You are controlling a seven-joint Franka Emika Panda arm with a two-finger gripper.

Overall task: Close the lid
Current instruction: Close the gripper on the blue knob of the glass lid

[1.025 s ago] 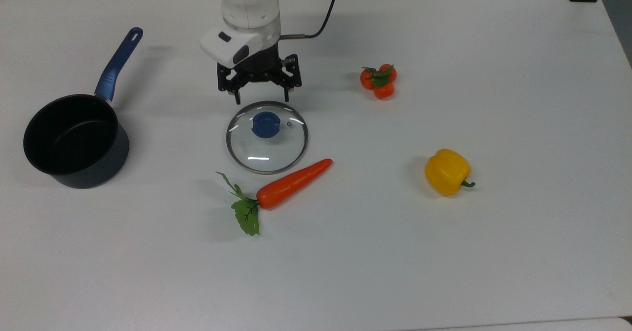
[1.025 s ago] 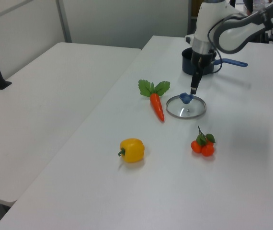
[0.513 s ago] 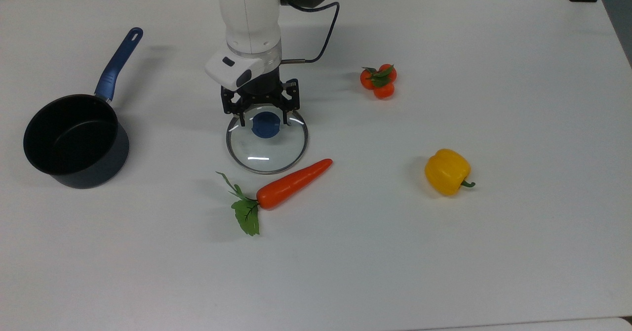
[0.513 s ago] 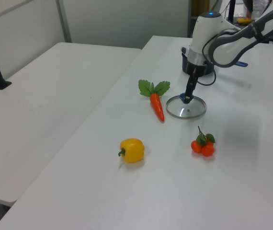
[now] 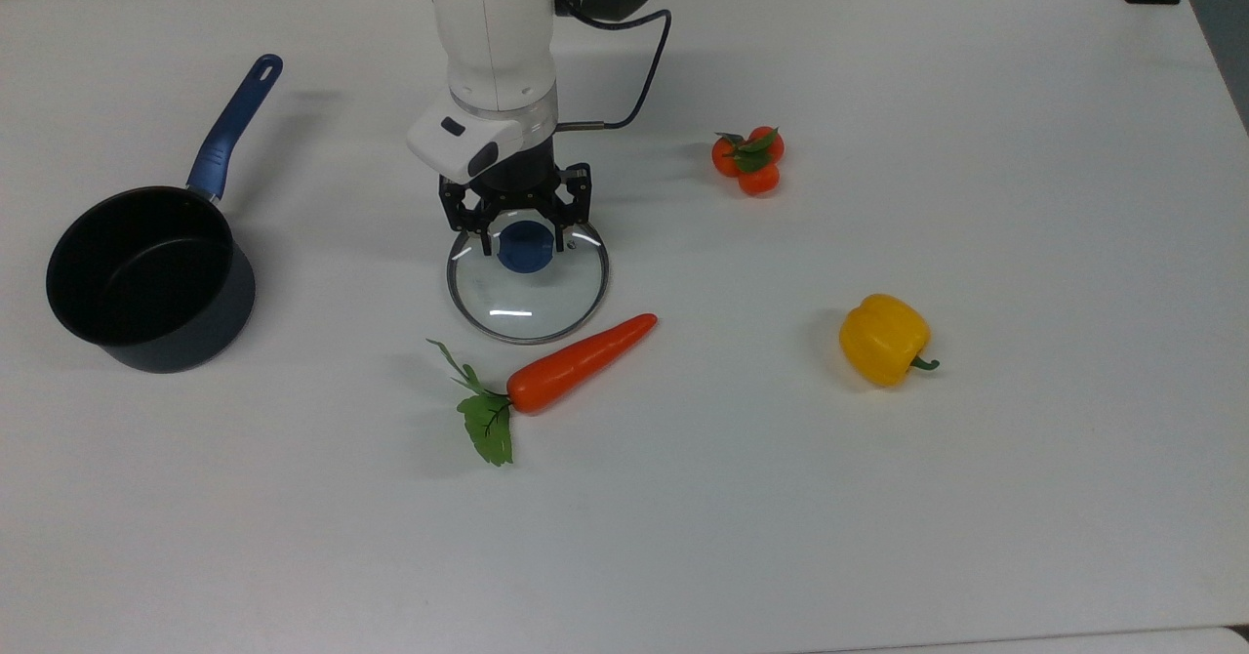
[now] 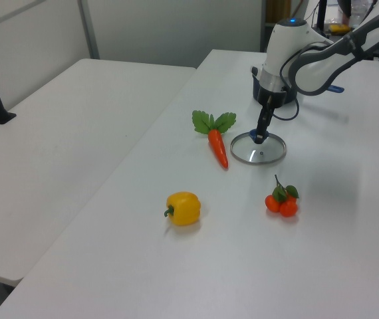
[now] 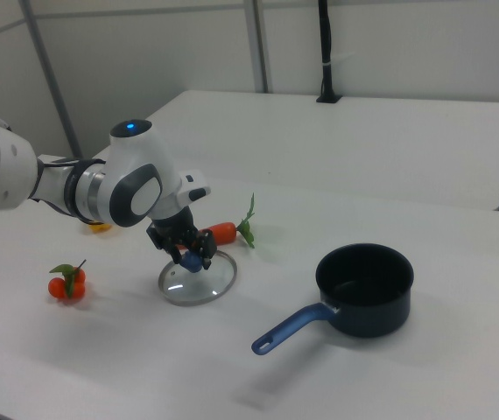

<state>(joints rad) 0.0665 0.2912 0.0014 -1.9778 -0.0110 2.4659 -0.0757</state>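
Lid (image 5: 528, 270), one only, lay flat on the white table (image 5: 976, 488) near the middle of the top view, its glass clear, its rim metal, its blue knob (image 5: 525, 247) toward 12 o'clock of its centre. The gripper (image 5: 521, 240) stood over that knob, one finger at either side of it at 9 and 3 o'clock; whether the fingers pressed the knob or stood just off it could not be told.

Counted on the table: one dark saucepan (image 5: 146, 278) with a blue handle, well apart from the lid at its 9 o'clock in the top view; one carrot (image 5: 576, 364) at the lid's 5 o'clock, its tip just beside the rim; one yellow pepper (image 5: 883, 339) far off at 3 o'clock; one cluster of three small orange fruits (image 5: 749, 159) at 2 o'clock.

In the right view the saucepan (image 7: 365, 288) showed its open, empty inside, and the arm's rounded wrist leaned over the lid (image 7: 198, 278). In the left view the arm hid most of the saucepan, while the carrot (image 6: 218, 146), pepper (image 6: 183, 208) and fruits (image 6: 281, 201) stood plain.
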